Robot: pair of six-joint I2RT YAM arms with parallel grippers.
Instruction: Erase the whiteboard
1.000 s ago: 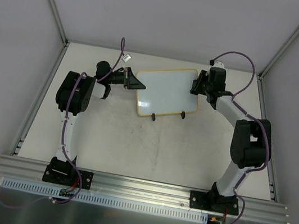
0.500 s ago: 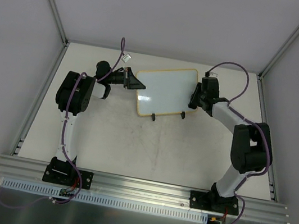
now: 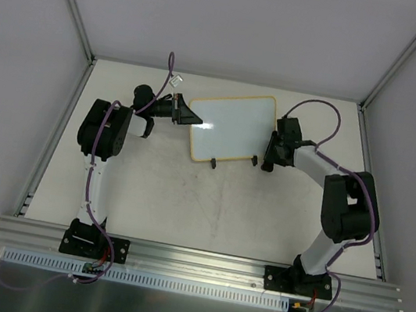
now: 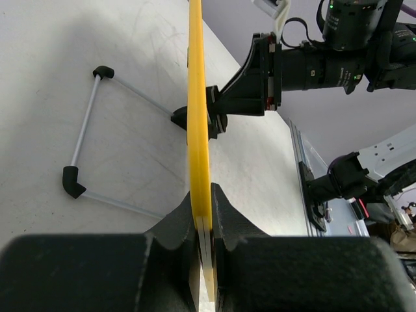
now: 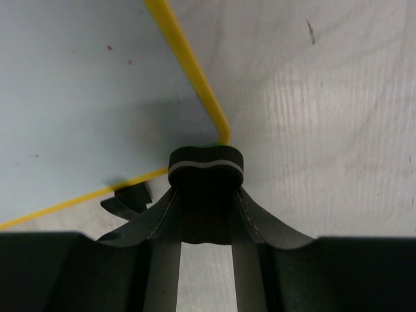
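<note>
The whiteboard (image 3: 232, 127) stands propped on its two black feet at the back of the table, its white face bare apart from a few tiny specks (image 5: 109, 47). My left gripper (image 3: 186, 113) is shut on its left edge; the left wrist view shows the yellow frame (image 4: 197, 97) edge-on, pinched between the jaws of the left gripper (image 4: 203, 203). My right gripper (image 3: 270, 156) is shut on a small black eraser (image 5: 206, 166) with a grey stripe. The eraser sits against the board's lower right corner (image 5: 221, 133).
The board's wire stand with black feet (image 4: 71, 182) rests on the table behind the board. One foot (image 5: 130, 199) lies just left of the eraser. Enclosure walls and aluminium rails (image 3: 62, 125) border the table on both sides.
My right gripper has slid the eraser down the board's right side, from the upper right to the lower right corner. The left gripper has kept its hold and place.
</note>
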